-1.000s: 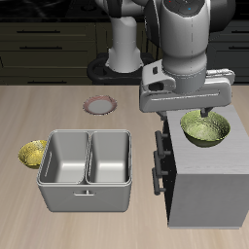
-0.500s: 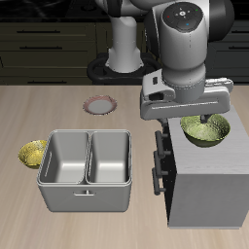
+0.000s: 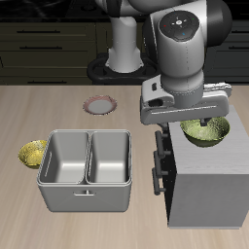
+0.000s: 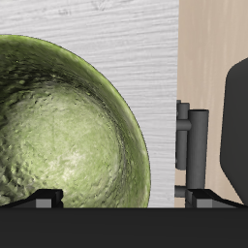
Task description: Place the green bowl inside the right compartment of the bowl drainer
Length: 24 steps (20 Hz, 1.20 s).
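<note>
So the gripper (image 3: 206, 122) is hanging right over the green bowl (image 3: 205, 130), fingers down at the bowl, one fingertip (image 4: 46, 198) showing at its rim. It's spread, not pinching the rim. The bowl sits on top of the tall grey box (image 3: 207, 175) with the black handle (image 3: 160, 160). The bowl drainer (image 3: 88, 170) is down on the desk (image 3: 58, 107) beside that box. A small yellow-green bowl (image 3: 32, 153) sits beside the drainer, and a pink-rimmed plate (image 3: 100, 104) farther back.

The gripper (image 3: 205, 123) has come down into the green bowl (image 3: 208, 132).
</note>
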Tool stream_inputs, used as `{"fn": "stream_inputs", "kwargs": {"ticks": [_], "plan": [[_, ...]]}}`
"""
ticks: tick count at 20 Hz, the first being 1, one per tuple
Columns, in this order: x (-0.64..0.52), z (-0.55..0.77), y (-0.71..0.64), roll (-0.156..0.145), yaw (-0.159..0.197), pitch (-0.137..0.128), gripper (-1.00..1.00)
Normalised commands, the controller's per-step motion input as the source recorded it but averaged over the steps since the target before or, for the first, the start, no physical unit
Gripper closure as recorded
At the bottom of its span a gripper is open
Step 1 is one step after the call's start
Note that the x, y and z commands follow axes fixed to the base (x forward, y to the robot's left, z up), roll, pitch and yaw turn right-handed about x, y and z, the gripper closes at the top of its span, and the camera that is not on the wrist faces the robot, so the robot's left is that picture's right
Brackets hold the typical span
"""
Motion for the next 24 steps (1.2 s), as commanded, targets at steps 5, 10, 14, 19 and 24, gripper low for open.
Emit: {"fn": "stream_inputs", "kwargs": {"ticks": [5, 10, 14, 19, 24], "plan": [[-0.03, -0.05, -0.07, -0.003, 0.002, -0.009, 1.0], [-0.04, 0.0, -0.07, 0.003, 0.019, -0.021, 1.0], [-0.04, 0.06, -0.11, -0.015, -0.005, -0.001, 1.0], [-0.01, 0.01, -0.08, -0.011, 0.0, 0.006, 1.0], [-0.05, 0.03, -0.16, -0.022, -0.002, -0.002, 1.0]]}}
